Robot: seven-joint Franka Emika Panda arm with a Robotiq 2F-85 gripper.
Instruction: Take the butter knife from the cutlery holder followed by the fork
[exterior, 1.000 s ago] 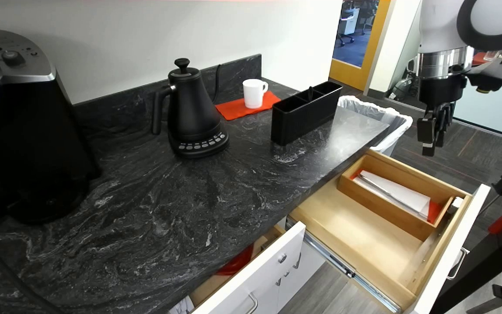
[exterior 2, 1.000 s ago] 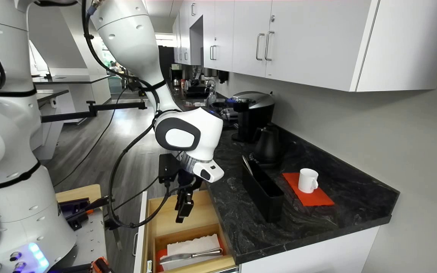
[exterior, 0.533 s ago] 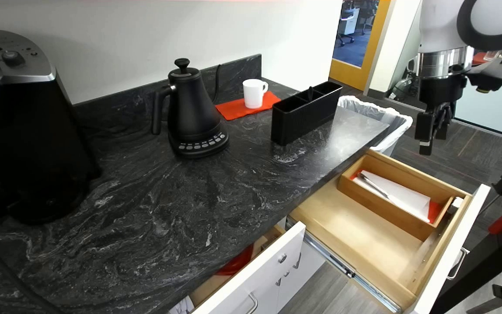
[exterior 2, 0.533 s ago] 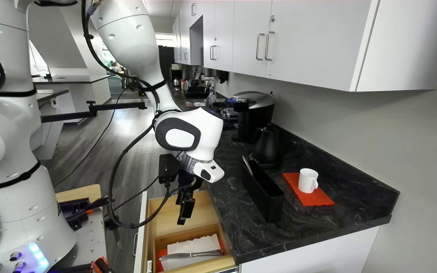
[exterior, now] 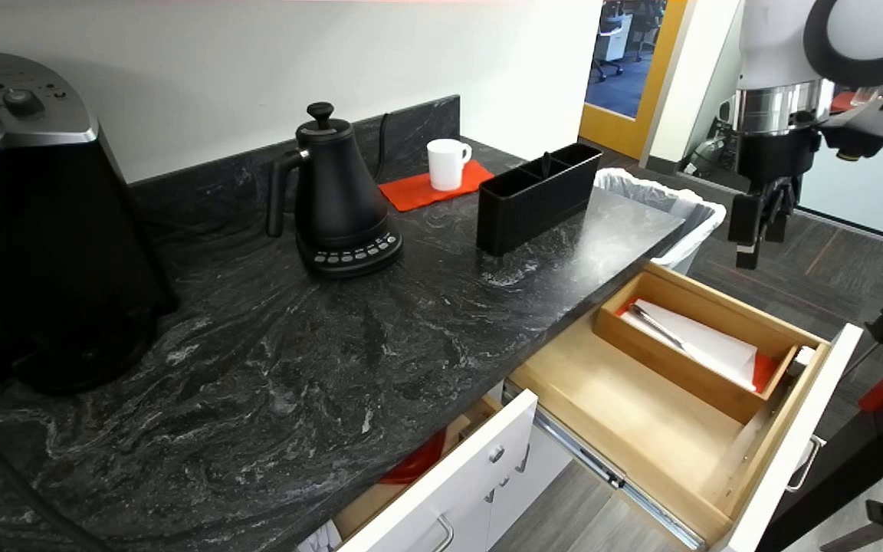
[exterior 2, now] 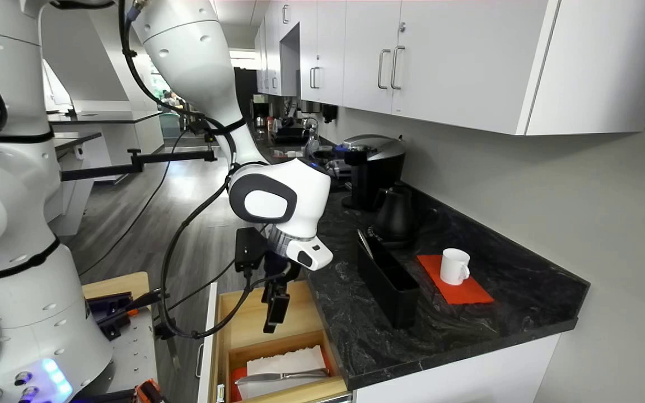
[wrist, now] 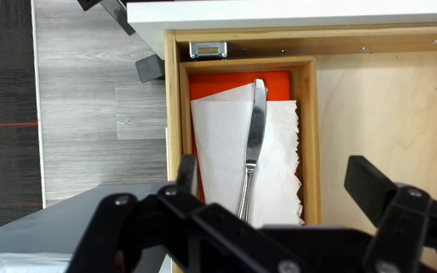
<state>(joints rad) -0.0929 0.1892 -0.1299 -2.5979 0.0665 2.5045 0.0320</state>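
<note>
Clear air from the gripper point(wrist: 272, 176) down to the knife point(wrist: 253, 148) in the drawer point(wrist: 172, 110), tbh. Tight bit: compartment walls point(wrist: 312, 144) flank it, and in the wrist view the spread fingers point(wrist: 368, 187) look wider apart than those walls (roomy bare drawer floor point(wrist: 385, 121) next door, though). Alongside, the countertop point(exterior: 380, 345) sits higher, with the cutlery holder point(exterior: 537, 207) on it.

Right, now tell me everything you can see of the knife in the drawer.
The knife looks like shiny silver metal, with a smooth, round-tipped blade, a narrow collar and a slimmer handle with lengthwise lines. It lies on white paper inside a wooden compartment of the open drawer, tip at the paper's edge and towards the drawer's white front, handle end towards the counter. The wrist view hides that end behind the gripper, which hangs open above the knife without touching it.
</note>
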